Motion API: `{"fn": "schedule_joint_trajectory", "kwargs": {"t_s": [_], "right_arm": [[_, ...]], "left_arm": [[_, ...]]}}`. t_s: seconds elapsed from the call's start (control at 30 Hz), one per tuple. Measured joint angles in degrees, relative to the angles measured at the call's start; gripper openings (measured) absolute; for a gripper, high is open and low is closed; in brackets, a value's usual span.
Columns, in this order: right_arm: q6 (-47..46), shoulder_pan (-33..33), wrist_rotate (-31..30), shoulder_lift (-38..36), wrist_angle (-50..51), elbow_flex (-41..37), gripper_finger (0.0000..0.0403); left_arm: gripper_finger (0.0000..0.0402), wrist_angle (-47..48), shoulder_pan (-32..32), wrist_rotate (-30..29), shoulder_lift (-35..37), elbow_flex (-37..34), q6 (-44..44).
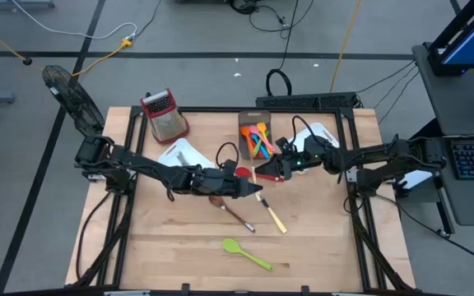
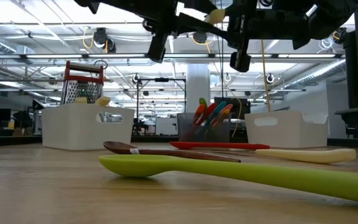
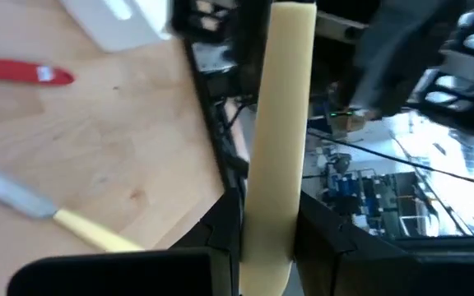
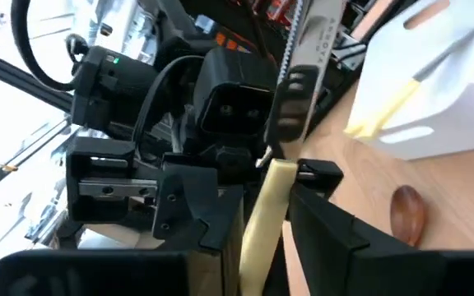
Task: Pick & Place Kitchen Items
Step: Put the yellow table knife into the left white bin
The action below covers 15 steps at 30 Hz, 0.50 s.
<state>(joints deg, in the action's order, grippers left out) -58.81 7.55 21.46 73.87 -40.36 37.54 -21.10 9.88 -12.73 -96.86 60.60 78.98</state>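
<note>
A yellow-handled knife [image 1: 254, 178] is held in the air over the table's middle by both grippers. My left gripper [image 1: 247, 186] [image 3: 266, 247] is shut on its cream handle [image 3: 274, 123]. My right gripper [image 1: 262, 171] [image 4: 263, 247] faces it, shut on the same handle; the serrated blade [image 4: 307, 57] runs on toward the back of the table. On the table lie a second yellow-handled knife [image 1: 273, 215], a red spatula [image 1: 241, 173], a brown spoon [image 1: 230, 210] and a green spoon [image 1: 248, 255]. My left gripper pinches the knife's cream handle [image 3: 263, 234] between its two fingers, which come level from the table's left. The handle runs on away from the fingers toward my right arm. The knife is clear of the table. My right gripper pinches the cream handle [image 4: 260, 234] between its two fingers, which come level from the table's right. The handle lies across the fingers, and the blade points on past them toward the back of the table. The knife is clear of the table.
A dark grey bin [image 1: 243, 131] with several coloured utensils stands at the back middle. White bins [image 1: 183, 152] [image 1: 319, 136] flank it; one [image 4: 434, 90] holds a yellow-handled utensil. A red-topped box grater [image 1: 164, 115] stands at the back left. The near half holds the green spoon.
</note>
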Motion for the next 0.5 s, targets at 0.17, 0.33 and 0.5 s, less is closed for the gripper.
{"fn": "schedule_joint_trajectory", "kwargs": {"t_s": [0.17,0.33,0.5], "right_arm": [[-0.10,0.59,3.15,-0.55,-2.23,0.23,0.0093],[0.35,1.48,5.61,-1.53,-1.43,0.13,0.0095],[1.43,2.48,8.65,-1.77,-0.94,0.10,0.0093]], "left_arm": [[0.0068,6.03,0.01,-0.81,-0.17,-0.20,4.05],[0.0068,11.41,0.40,-3.05,1.86,-0.22,7.81],[0.0068,19.62,0.74,-7.54,7.33,-0.15,10.77]]}}
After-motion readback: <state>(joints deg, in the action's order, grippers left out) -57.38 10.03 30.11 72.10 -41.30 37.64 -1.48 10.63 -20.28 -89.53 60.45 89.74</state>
